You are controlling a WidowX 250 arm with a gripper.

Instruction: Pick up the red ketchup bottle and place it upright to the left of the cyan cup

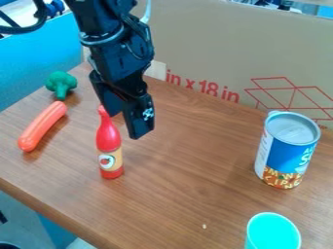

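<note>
1. Brown wooden table (185, 160) carries all the things, and behind it stands a cardboard panel (195, 44) with red printing.
2. Red bottle (108, 141) stands upright on the wood, left of the view's middle. It is smooth and glossy, with a narrow neck, a wider body and a beige label (116, 158) that bears a small red picture on white.
3. Black gripper (125, 124) hangs just beside the top of the bottle, and its two fingers are apart from each other. Whether one finger touches the bottle, I cannot tell.
4. To the left of the bottle lies an orange-red sausage (42, 126), and near its upper end is a green broccoli (60, 83).
5. Between the bottle and the blue-labelled can (286, 151) at the right, the wood extends widely.
6. Turquoise cup (273, 236) is cut by the bottom border of the view. The table's near edge runs slantwise at the lower left.
</note>
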